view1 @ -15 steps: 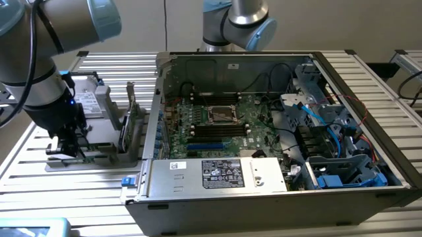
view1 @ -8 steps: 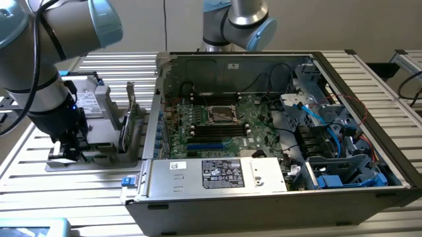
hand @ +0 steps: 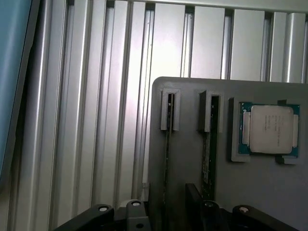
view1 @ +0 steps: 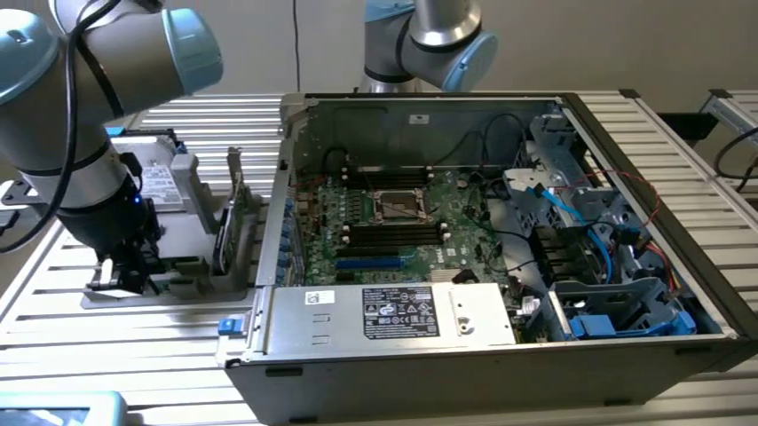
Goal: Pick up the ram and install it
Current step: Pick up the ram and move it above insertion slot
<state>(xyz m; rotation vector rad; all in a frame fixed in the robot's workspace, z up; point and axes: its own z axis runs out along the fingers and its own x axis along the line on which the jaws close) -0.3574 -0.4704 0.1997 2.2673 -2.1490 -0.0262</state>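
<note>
Hovering low over the tray point(view1: 177, 293), the gripper point(view1: 122, 277) stood with jaws part open and nothing in them. Step in hand, as I judged it: the pick, not yet made.

Wrist view: the ram point(hand: 168, 154) sat on edge in its tray slot, apparently between the 2 fingers point(hand: 195, 211), untouched as far as I could tell. A 2nd stick point(hand: 207, 149) stood in the neighbouring slot, just beside it. A CPU point(hand: 269, 129) lay flat beyond that.

Judgement on the next move: a grasp would call for jaws square to the thin edge and centred on 1 stick only, since 1 finger sat in the narrow gap between the 2 sticks. The board point(view1: 391, 213) inside the case point(view1: 474, 373) lay well apart, toward the exterior view's right.

Hard to make out:
- Fingertips were cut off at the wrist picture's edge, so their depth against the ram could not be told.
- With the ram edge-on, chips and label were unreadable.
- In the exterior view the gripper's body covered that end of the tray.
</note>
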